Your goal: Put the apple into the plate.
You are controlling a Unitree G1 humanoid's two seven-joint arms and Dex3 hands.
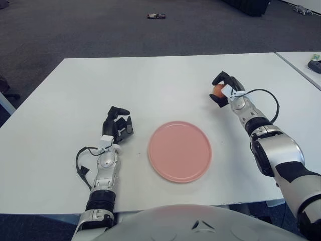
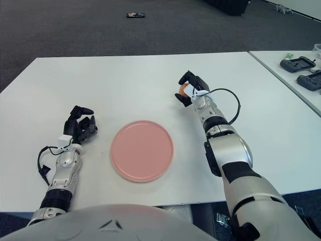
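A pink plate (image 1: 179, 150) lies empty on the white table (image 1: 150, 85), near the front middle. My right hand (image 1: 220, 89) is behind and to the right of the plate, with its fingers closed around a small orange-red apple (image 1: 217, 90). I cannot tell whether the apple is touching the table or held just above it. The same hand and apple show in the right eye view (image 2: 184, 89). My left hand (image 1: 116, 123) shows to the left of the plate, fingers curled and holding nothing.
A second table stands at the right with dark devices (image 2: 300, 64) on it. A small dark object (image 1: 156, 16) lies on the carpet beyond the table. Cables run along both forearms.
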